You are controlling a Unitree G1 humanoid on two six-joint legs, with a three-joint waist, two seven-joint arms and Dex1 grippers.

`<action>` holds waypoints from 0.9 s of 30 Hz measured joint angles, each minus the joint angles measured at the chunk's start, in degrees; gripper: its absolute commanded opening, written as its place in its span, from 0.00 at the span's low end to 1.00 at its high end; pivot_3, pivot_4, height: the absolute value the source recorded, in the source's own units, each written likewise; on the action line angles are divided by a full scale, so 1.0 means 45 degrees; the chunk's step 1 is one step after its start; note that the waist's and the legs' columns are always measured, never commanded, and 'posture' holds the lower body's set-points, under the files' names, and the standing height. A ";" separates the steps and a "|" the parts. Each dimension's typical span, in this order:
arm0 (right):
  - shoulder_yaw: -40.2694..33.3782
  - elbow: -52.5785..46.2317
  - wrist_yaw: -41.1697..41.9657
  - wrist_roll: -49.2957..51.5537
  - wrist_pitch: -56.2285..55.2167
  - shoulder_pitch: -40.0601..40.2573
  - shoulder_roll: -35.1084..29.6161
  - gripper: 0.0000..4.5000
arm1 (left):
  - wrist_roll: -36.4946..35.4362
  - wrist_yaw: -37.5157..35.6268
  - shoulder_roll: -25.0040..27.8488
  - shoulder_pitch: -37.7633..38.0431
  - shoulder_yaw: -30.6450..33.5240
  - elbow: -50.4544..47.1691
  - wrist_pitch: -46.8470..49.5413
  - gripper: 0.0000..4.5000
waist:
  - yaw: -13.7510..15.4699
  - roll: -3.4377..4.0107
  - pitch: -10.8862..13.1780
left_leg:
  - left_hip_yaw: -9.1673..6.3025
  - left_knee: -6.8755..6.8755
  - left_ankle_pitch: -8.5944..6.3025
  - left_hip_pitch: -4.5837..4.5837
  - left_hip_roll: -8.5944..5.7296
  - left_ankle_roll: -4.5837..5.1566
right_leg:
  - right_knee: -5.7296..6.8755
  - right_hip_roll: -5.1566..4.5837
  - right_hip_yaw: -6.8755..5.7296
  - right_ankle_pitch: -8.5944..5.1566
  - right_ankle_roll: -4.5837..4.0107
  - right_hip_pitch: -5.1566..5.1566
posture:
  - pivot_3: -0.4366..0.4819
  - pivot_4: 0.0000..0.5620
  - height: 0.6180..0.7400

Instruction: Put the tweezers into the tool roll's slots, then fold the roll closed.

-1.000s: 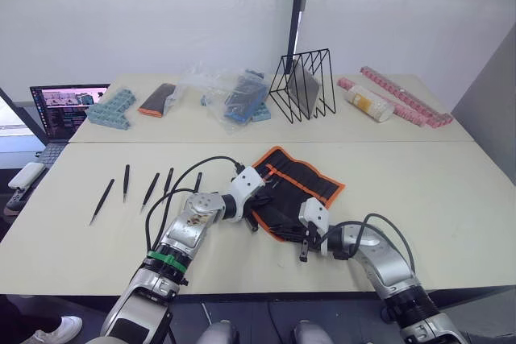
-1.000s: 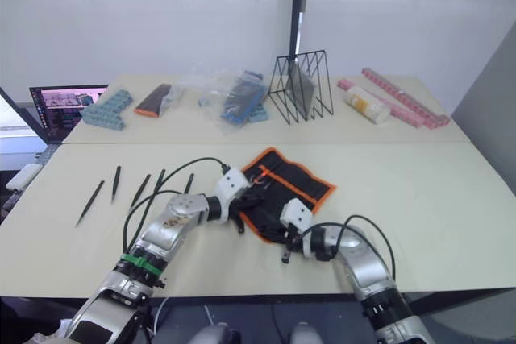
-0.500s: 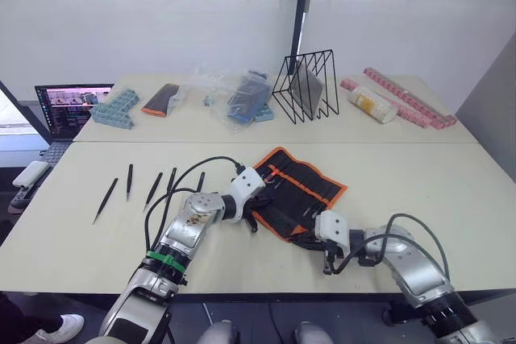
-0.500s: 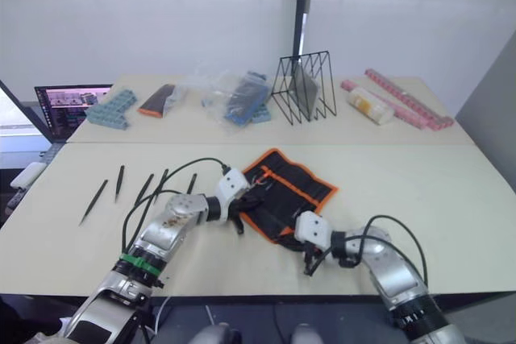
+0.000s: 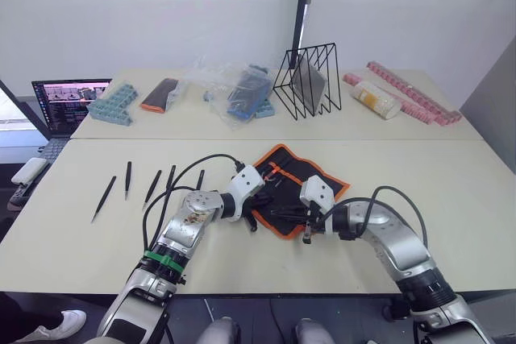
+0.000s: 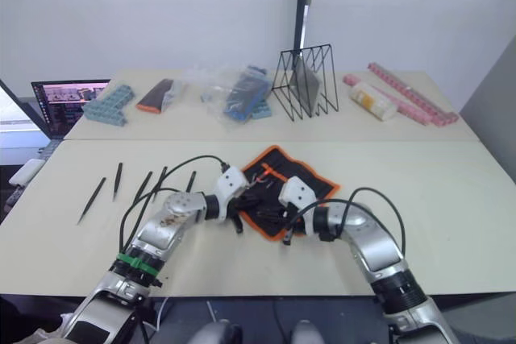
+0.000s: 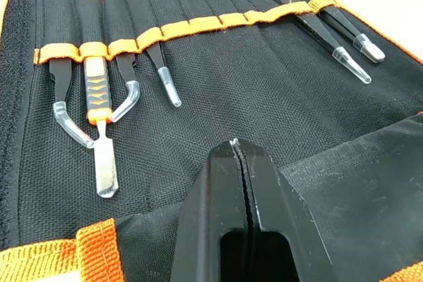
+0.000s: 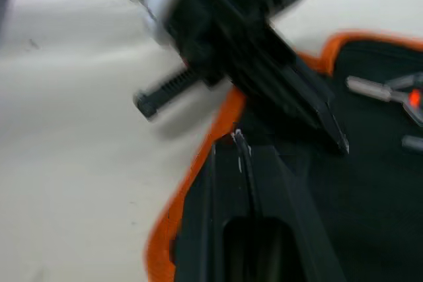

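Now, left gripper [image 7: 242, 156]: fingers pressed together with nothing between them, tips low over the black inner fabric of the tool roll, at the roll's end nearer the loose tweezers.
Right gripper [image 8: 239, 146]: fingers likewise closed and empty, poised over the roll's orange-edged near border; its tips point toward the left gripper, the two close together above the roll.
Tool roll [image 5: 321, 184]: lying open and flat on the near table, both grippers over its near half; orange edging all round, an orange middle stripe crossing it.
Slots [image 7: 198, 26]: a row of narrow pockets under the roll's orange stripe; several already hold tools, among them clear-capped pointed pieces and one with an orange grip, while some pockets between them look unfilled.
Tweezers [image 5: 127, 180]: slim black pieces lying loose on the table, well apart from the roll on the left gripper's side, roughly parallel; one [image 5: 102, 198] lies farthest from the roll, others [image 5: 151, 189] nearer, the closest partly behind the left arm's cable.
Table [image 5: 451, 191]: pale, with the roll near the middle of its front half.
Beyond the roll: a black wire rack [image 5: 309, 82], clear plastic bags [image 5: 234, 93], blue-green trays [image 5: 112, 105], a small dark pouch with an orange end [image 5: 158, 95], pink strips [image 5: 411, 102], and a laptop [image 5: 66, 101] past the tweezers' side.
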 measured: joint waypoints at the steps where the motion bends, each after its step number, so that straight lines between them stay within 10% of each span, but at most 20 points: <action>1: 0.0102 0.0462 -0.0212 -0.0246 -0.0213 0.0027 0.0176 0.00 | -0.0002 0.0013 0.0000 0.0006 0.0018 -0.0044 0.0051 0.01 | -0.0008 0.0003 0.0002 | 0.0002 -0.0002 0.0002 -0.0002 -0.0001 -0.0004 | 0.0002 -0.0001 0.0004 0.0000 0.0000 -0.0004 | 0.48 0.27 1.00; 27: 0.0409 0.3471 -0.0386 -0.1139 -0.4412 0.0084 0.0866 0.00 | -0.0500 0.0625 0.1630 0.1011 0.1813 0.0631 -0.0791 0.01 | -0.0113 -0.0017 -0.0020 | 0.0001 -0.0029 -0.0003 0.0316 0.0079 -0.0006 | -0.0063 0.0069 -0.0003 -0.0003 0.0001 0.0254 | 0.48 0.27 1.00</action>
